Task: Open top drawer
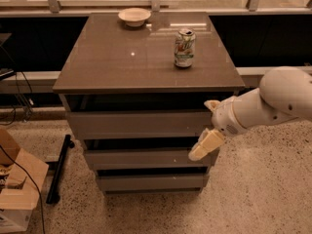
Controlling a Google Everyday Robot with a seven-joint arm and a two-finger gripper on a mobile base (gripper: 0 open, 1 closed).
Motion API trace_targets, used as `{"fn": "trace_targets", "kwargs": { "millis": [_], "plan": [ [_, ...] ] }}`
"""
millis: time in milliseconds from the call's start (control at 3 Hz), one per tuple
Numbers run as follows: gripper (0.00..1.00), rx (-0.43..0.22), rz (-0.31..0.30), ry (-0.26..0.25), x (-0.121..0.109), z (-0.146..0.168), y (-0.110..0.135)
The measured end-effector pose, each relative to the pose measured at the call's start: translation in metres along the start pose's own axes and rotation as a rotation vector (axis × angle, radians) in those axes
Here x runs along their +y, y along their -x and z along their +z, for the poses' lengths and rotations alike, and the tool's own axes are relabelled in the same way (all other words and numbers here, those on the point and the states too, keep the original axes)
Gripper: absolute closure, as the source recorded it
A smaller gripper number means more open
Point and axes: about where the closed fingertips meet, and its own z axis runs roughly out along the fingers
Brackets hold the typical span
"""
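The top drawer (136,125) is the uppermost of three stacked drawers under a glossy brown cabinet top (122,62). Its flat grey-brown front has no handle, and a dark gap shows above it. My gripper (208,126) is at the right end of this drawer front, on a white arm reaching in from the right. Its cream fingers are spread. One fingertip (212,104) is near the drawer's top right corner. The other finger (204,146) hangs lower, in front of the middle drawer (139,158). Nothing is held.
A green and white can (185,48) and a shallow bowl (134,16) stand on the cabinet top. The bottom drawer (148,182) sits below. A cardboard box (17,189), cables and a black bar (58,167) lie on the speckled floor at left.
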Motion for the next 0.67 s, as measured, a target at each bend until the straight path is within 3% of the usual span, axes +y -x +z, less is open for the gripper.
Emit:
{"fn": "trace_targets", "kwargs": {
  "millis": [667],
  "plan": [
    [0.0,-0.036,0.006,0.04,-0.06,0.063,-0.014]
  ]
}}
